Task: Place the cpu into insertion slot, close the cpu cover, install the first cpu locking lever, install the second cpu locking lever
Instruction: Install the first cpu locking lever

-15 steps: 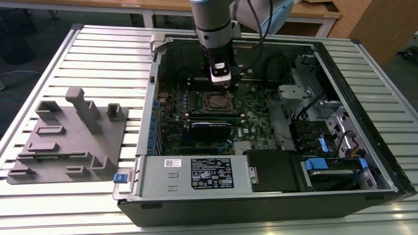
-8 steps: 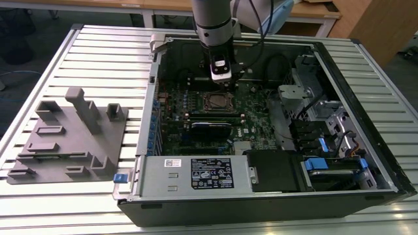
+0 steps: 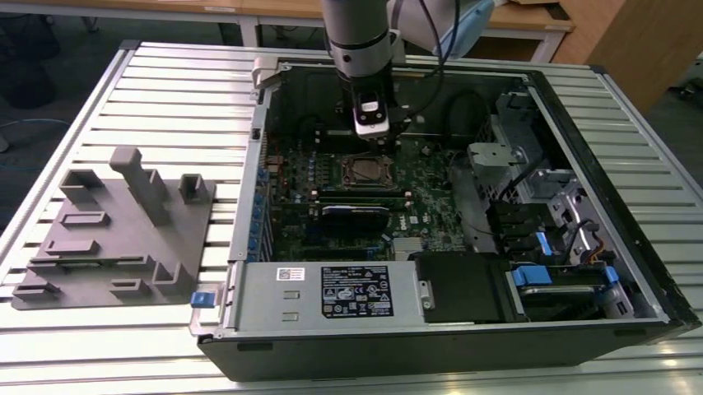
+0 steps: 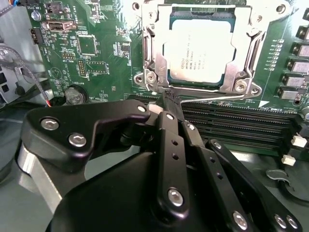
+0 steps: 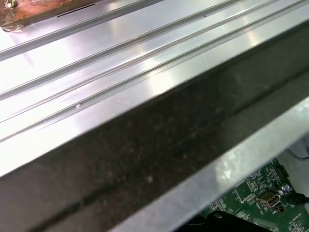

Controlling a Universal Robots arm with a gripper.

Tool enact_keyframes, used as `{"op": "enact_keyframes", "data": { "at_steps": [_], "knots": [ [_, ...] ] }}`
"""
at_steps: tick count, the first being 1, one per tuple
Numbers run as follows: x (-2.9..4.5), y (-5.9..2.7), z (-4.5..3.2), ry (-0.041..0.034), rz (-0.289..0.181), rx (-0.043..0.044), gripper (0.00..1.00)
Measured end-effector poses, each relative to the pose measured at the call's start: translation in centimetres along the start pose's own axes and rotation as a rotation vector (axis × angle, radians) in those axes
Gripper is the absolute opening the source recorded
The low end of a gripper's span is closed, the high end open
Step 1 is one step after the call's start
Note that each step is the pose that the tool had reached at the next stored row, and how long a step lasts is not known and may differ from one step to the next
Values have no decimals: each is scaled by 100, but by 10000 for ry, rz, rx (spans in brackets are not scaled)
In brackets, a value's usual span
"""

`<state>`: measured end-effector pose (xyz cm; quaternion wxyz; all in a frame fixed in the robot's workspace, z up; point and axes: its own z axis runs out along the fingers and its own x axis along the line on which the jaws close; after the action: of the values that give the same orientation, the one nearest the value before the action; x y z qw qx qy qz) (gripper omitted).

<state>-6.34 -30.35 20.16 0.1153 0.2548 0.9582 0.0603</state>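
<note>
In the second wrist view the cpu (image 4: 200, 48) lies flat in the insertion slot (image 4: 145, 79) on the green board. The silvery cpu cover (image 4: 153, 48) is folded down around the cpu's edges. A thin wire locking lever (image 4: 217, 98) runs along the socket's edge beside the memory slots. My gripper (image 4: 170, 99) is shut, and its black fingertips sit against the hooked end of that lever. In the exterior view the gripper (image 3: 371, 138) hangs just beyond the far edge of the socket (image 3: 370, 171), inside the open computer case.
Long black memory slots (image 4: 231, 123) lie right beside the socket. The case walls (image 3: 253, 164) ring the board, with a power supply (image 3: 329, 292) in front and drive bays (image 3: 549, 222) on the exterior view's right. A grey fixture block (image 3: 121, 230) stands on the slatted table (image 3: 165, 90).
</note>
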Motion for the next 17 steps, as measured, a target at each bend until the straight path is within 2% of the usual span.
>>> {"op": "enact_keyframes", "data": {
  "at_steps": [13,17],
  "knots": [
    [57,-2,-12,-94,-2,-79,11],
    [81,-15,-15,-182,-5,-128,11]
  ]
}}
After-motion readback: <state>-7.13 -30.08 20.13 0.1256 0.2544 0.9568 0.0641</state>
